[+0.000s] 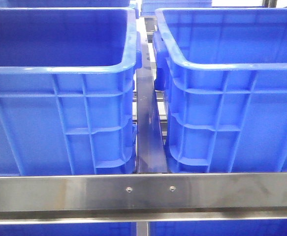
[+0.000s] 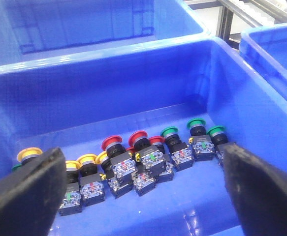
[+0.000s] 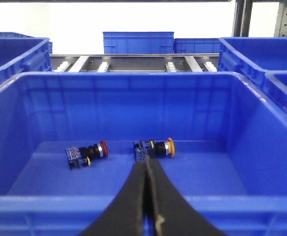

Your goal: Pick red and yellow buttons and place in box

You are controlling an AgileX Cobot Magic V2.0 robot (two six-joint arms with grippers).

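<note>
Red and yellow buttons (image 2: 118,164) lie clustered with green buttons (image 2: 192,135) on the crate floor (image 2: 148,118). Left gripper (image 2: 143,191) fingers released above them: descend squarely over one cap. Right gripper (image 3: 147,196) fingers clenched, empty, above a box (image 3: 133,206) holding two buttons.

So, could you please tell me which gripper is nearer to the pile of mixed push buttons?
Left. The left gripper hangs open directly above the pile of mixed push buttons. The right gripper, jaws shut, is over another crate holding two buttons.
</note>
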